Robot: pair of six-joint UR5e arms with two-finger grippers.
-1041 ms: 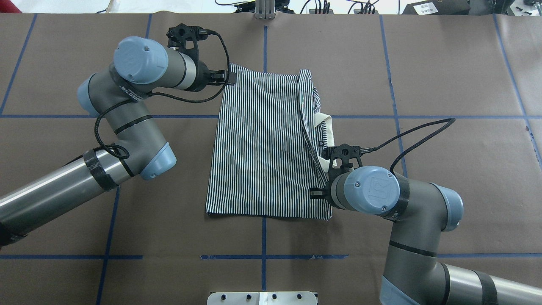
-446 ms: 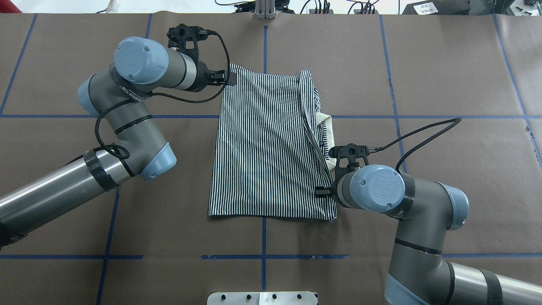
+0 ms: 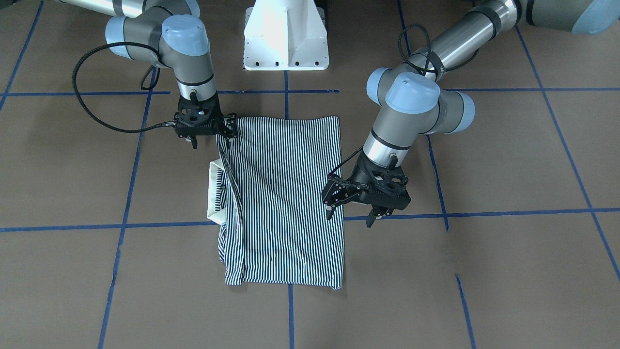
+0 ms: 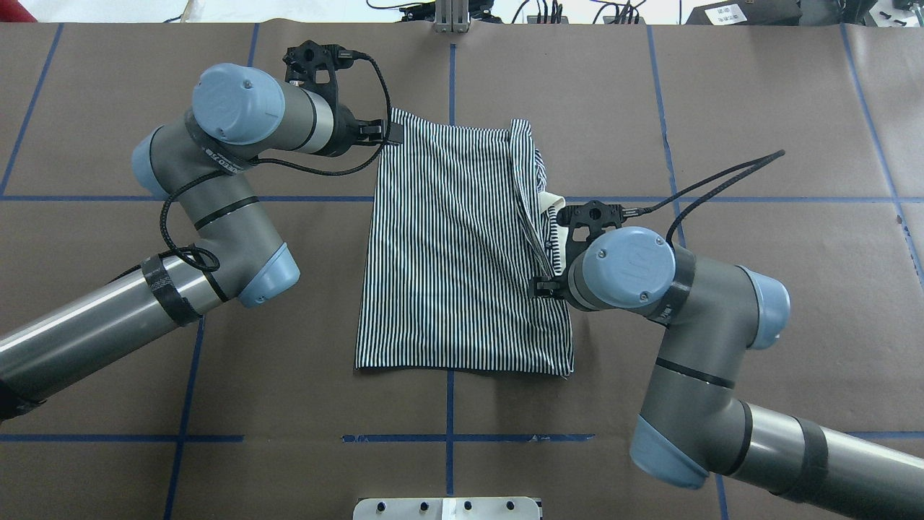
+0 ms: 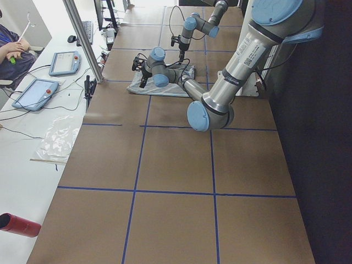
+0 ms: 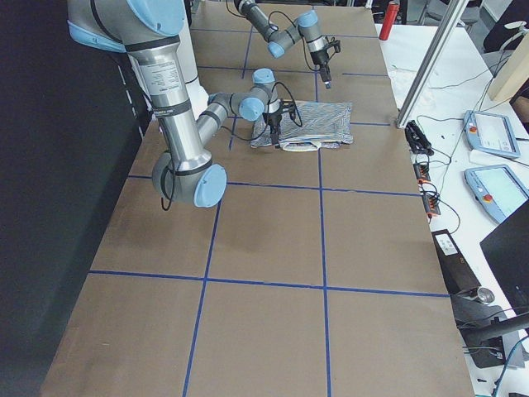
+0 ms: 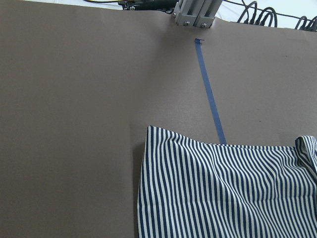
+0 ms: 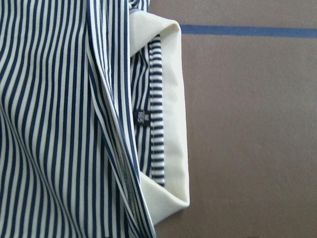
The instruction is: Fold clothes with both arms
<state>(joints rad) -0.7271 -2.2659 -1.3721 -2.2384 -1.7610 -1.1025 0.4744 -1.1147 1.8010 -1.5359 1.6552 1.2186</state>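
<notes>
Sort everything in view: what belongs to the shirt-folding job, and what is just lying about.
Belongs to the job:
striped polo shirt
left gripper
right gripper

Just lying about, on the white side bench:
red cylinder
tablet
clear plastic bag

My left arm (image 4: 229, 225) and right arm (image 4: 687, 393) are grey metal tubes — light-blue joint caps (image 4: 238, 94), black tape bands (image 4: 170, 290), black braided cables (image 3: 73, 80). At twelve o'clock in the front-facing view I see their white pedestal (image 3: 286, 41), dark screw holes along its foot.
</notes>
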